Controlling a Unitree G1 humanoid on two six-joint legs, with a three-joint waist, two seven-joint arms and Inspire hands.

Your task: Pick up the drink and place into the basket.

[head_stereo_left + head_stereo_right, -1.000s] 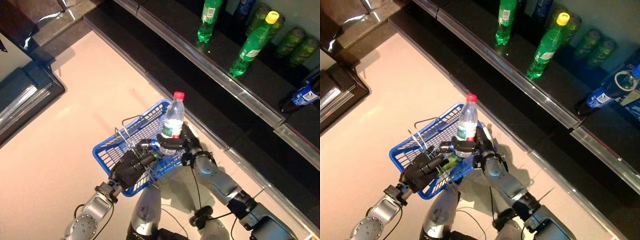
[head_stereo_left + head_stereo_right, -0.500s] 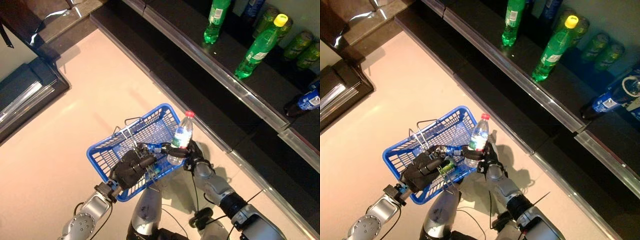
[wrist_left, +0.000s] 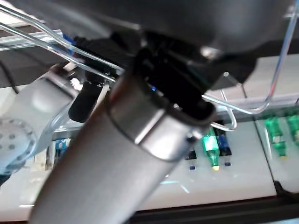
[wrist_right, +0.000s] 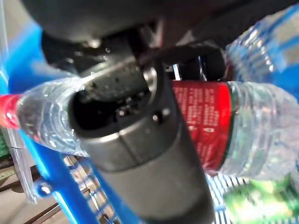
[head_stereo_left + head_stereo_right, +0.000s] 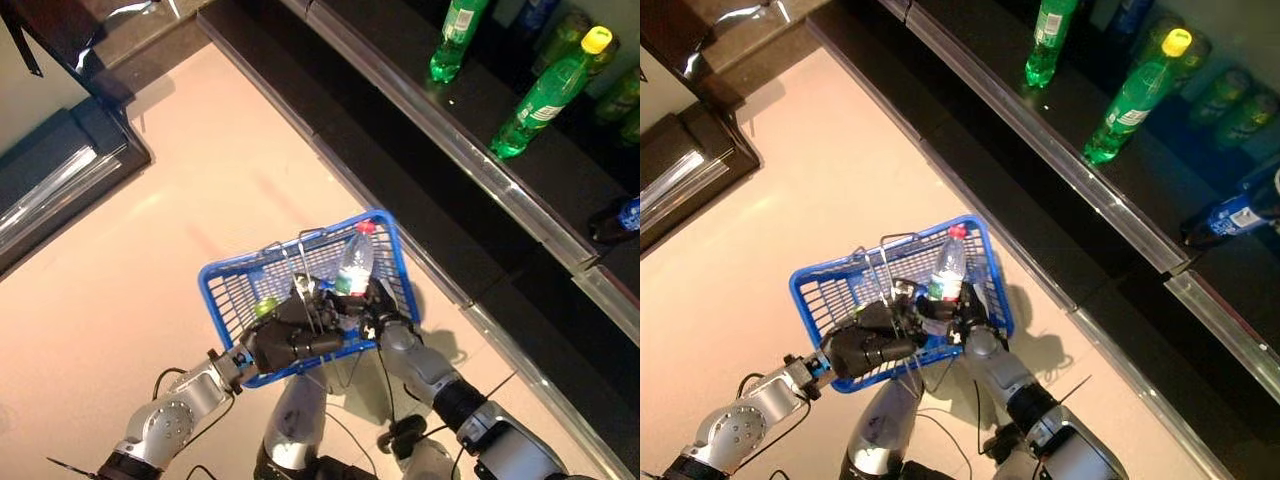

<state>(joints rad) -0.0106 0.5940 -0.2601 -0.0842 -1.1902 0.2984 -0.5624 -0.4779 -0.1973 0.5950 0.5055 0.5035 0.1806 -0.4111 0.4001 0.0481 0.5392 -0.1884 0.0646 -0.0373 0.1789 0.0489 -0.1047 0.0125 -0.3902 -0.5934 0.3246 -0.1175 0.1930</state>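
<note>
A clear water bottle [image 5: 354,262] with a red cap and red label [image 4: 205,120] stands tilted inside the blue wire basket [image 5: 222,300], near its right side. My right hand [image 5: 378,310] reaches over the basket's near rim and is shut on the bottle, with the thumb [image 4: 135,140] across its body. My left hand [image 5: 290,338] is curled round the basket's wire handle [image 3: 224,108] and holds the basket above the floor. A green can [image 5: 265,307] lies in the basket beside the hands.
A low dark shelf runs along the right, with a metal front edge [image 5: 470,165]. On it stand green bottles [image 5: 545,92] [image 5: 455,38] and a blue bottle [image 5: 622,214]. A dark cabinet base [image 5: 60,170] sits at the far left.
The bottle has come down from above the basket's far rim into the basket, my right hand still on it. The basket has shifted right under it, and the camera has moved.
</note>
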